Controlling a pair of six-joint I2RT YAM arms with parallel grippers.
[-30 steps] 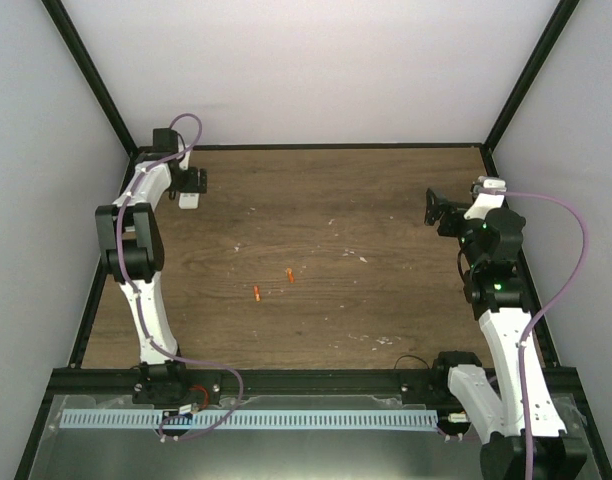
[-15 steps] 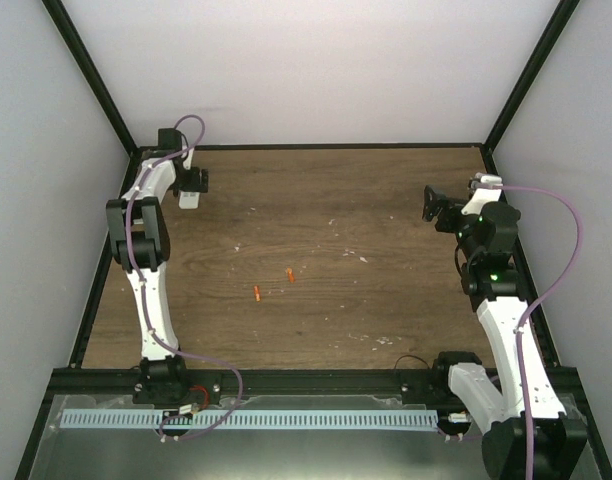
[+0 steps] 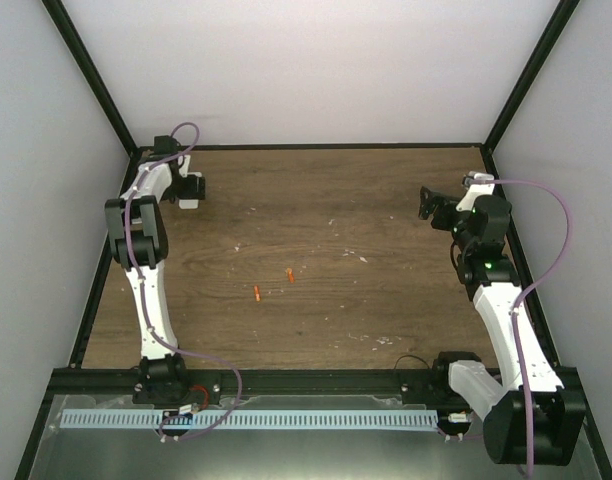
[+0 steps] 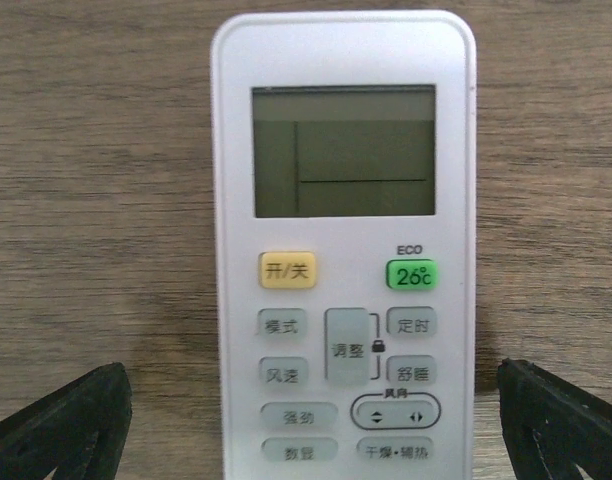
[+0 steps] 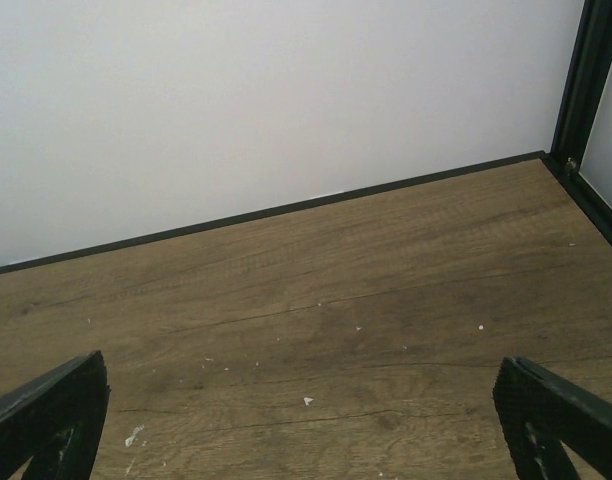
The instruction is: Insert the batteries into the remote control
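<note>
Left end effector (image 4: 306,425), spread wide, straddles the remote control (image 4: 343,200) at the surface's (image 3: 386,200) far-left corner, buttons up; batteries (image 3: 257,293) lie mid-surface. Risk: smooth casing slipping when flipped to expose the recess.

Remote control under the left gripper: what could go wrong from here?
1. The remote control lies buttons up under the open left gripper; no battery recess shows, so it probably needs turning and may slip.
2. The batteries are tiny and loose on the table, far from it; a pinch could roll them away.
</note>
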